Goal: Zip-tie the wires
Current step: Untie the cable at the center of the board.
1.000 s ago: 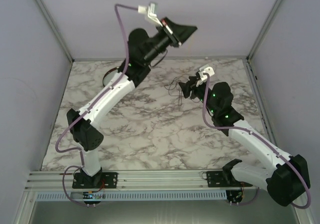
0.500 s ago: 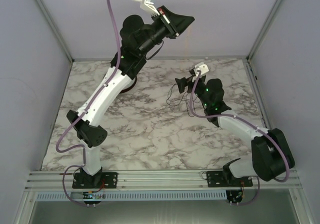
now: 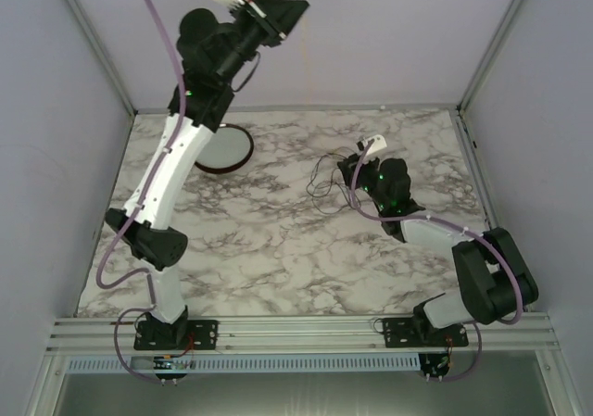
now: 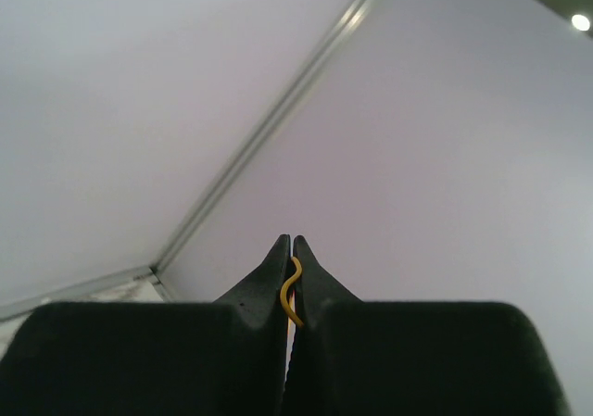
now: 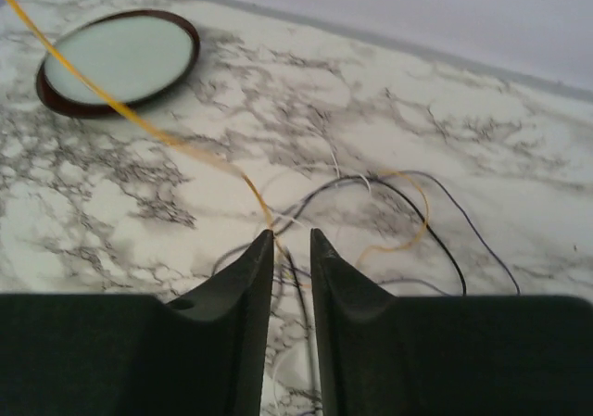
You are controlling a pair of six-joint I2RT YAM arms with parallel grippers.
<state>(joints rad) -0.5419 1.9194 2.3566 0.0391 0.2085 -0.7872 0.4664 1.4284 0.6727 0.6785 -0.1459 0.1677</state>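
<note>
**Drawing a yellow strand up and away from the wires**

We find the wires (image 3: 324, 182) lying in loose loops on the marble table (image 3: 259, 240), right of centre, just beside the right gripper (image 3: 346, 169). One yellow strand (image 5: 139, 119) leaves that tangle and runs taut, up and to the left. In the right wrist view it crosses in front of the round dish (image 3: 248, 147). It heads toward the left gripper (image 3: 278, 13), which is raised high against the back wall. In the left wrist view that gripper's fingers (image 4: 264, 282) are pressed together with a yellow kink clamped between them, so we take it that this arm holds the strand's far end.

The right fingers (image 5: 246, 277) stand slightly apart, with tabletop showing in the slit. The strand meets the tip of one of them, and we cannot tell whether it is pinched or only brushing. We cannot make out the zip tie in any view.

Against a second ago, the left arm has swung higher and further left, uncovering the dish it hid then. The right arm has folded its elbow back, and its gripper has settled a little lower at the edge of the wires.

We judge this to be sorting or straightening the strands ahead of bundling. No tie is round the wires yet, so the fastening itself has not begun.
</note>
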